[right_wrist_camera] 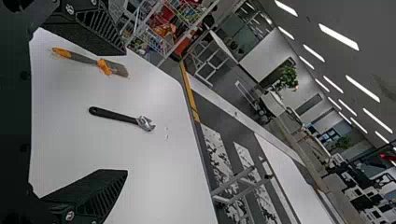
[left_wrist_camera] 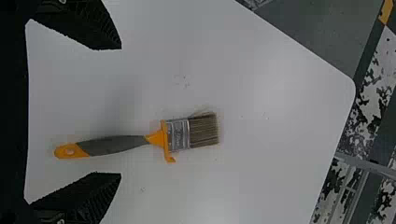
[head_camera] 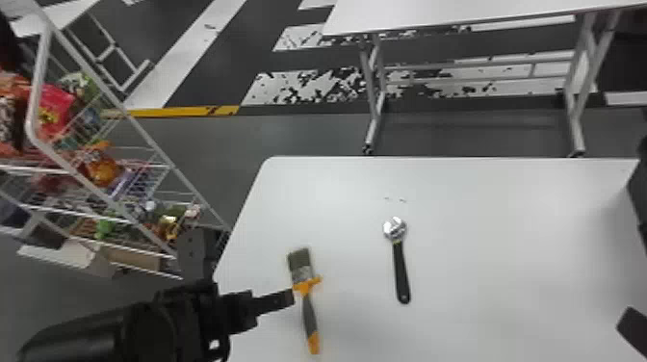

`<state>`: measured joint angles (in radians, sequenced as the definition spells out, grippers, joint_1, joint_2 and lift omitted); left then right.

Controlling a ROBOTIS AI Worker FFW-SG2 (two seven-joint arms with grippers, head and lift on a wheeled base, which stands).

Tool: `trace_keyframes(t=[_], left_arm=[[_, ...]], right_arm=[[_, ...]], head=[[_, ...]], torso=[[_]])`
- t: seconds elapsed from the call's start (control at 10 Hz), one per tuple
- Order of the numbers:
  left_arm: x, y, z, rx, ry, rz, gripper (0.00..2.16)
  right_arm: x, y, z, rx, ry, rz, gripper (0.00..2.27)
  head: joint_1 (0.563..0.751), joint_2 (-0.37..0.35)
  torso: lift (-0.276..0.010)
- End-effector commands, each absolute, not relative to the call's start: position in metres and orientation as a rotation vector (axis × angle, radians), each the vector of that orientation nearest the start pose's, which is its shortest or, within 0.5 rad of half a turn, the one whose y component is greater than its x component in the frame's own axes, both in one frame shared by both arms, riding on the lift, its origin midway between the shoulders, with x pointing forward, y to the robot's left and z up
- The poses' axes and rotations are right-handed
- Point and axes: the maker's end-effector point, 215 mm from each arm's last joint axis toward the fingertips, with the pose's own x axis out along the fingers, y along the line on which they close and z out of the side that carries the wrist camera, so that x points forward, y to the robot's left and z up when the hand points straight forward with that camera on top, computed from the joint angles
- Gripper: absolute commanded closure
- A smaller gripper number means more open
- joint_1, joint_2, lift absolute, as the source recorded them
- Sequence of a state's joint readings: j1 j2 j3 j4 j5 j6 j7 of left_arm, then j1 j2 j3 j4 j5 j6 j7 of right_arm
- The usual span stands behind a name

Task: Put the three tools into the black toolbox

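From the left, my left gripper point(head_camera: 284, 298) reaches over the table, its tip beside the brush's orange collar. The paintbrush point(head_camera: 310, 317) lies flat, bristles towards the far edge. In the left wrist view, my left gripper point(left_wrist_camera: 121, 111) is open, the paintbrush point(left_wrist_camera: 114, 145) lying below with nothing held. The adjustable wrench point(head_camera: 400, 274) rests right of the brush, metal head away from me. A dark tip of my right gripper point(head_camera: 633, 329) shows at the right edge. In the right wrist view, my right gripper point(right_wrist_camera: 126, 113) is open and empty; the wrench point(right_wrist_camera: 114, 115) lies beyond it.
The white table point(head_camera: 505, 216) carries both tools. Beyond its far edge stands another white table point(head_camera: 457, 14). A wire rack point(head_camera: 144, 135) with colourful packages is off to the left, close to the table's left edge and my left arm.
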<state>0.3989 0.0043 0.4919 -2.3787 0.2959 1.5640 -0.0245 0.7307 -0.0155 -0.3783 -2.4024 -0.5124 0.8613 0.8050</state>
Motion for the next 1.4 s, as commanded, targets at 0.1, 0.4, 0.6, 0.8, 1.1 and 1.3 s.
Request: trace_keyframes(t=[0.1,0.4,0.6,0.8,1.1,1.3], left_arm=[[0.274,0.36,-0.508,-0.292,1.137,0.231,0.02],[0.284,0.342,-0.518,-0.365,1.148,0.161,0.02],[0.298,0.329,-0.507,-0.52,1.091,0.069,0.04],[0.301,0.336,-0.513,-0.512,1.105,0.094,0.04],[0.308,0.347,-0.517,-0.388,1.137,0.187,0.02],[0.306,0.354,-0.518,-0.324,1.156,0.247,0.02]], right_arm=[[0.287,-0.181,-0.364,0.573,0.499,0.652,0.11],[0.285,-0.185,-0.357,0.574,0.489,0.659,0.11],[0.286,-0.184,-0.356,0.57,0.487,0.658,0.11],[0.288,-0.185,-0.358,0.561,0.49,0.65,0.11],[0.293,-0.177,-0.359,0.563,0.487,0.655,0.11],[0.296,-0.173,-0.36,0.572,0.484,0.664,0.1]], head=[[0.695,0.35],[0.695,0.35],[0.695,0.314],[0.695,0.295],[0.695,0.315],[0.695,0.35]], torso=[[-0.051],[-0.051],[-0.051],[-0.051],[-0.051],[-0.051]])
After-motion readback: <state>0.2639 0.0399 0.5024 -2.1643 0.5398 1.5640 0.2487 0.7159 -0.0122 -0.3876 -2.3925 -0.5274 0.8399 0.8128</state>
